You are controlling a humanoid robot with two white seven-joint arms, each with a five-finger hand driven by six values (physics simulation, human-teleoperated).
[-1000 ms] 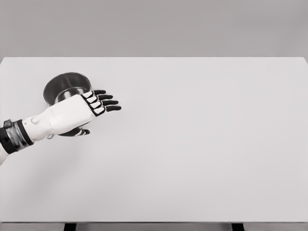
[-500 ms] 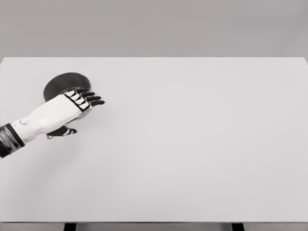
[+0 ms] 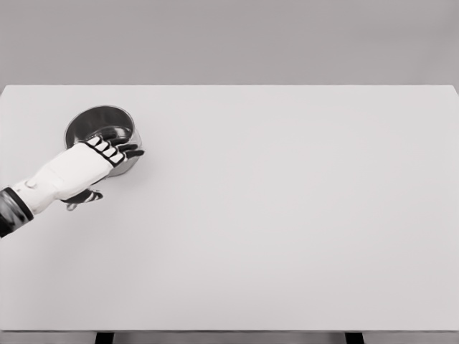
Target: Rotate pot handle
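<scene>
My left hand (image 3: 79, 170) pulled back toward left table (image 3: 287, 215) edge; fingers extended, loose, gripping nothing, over near rim of shiny steel pot (image 3: 100, 129), interior visible

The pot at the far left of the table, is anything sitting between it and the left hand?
Nothing visible does. The left hand lies right over the near side of the pot, its fingers at the rim.
</scene>
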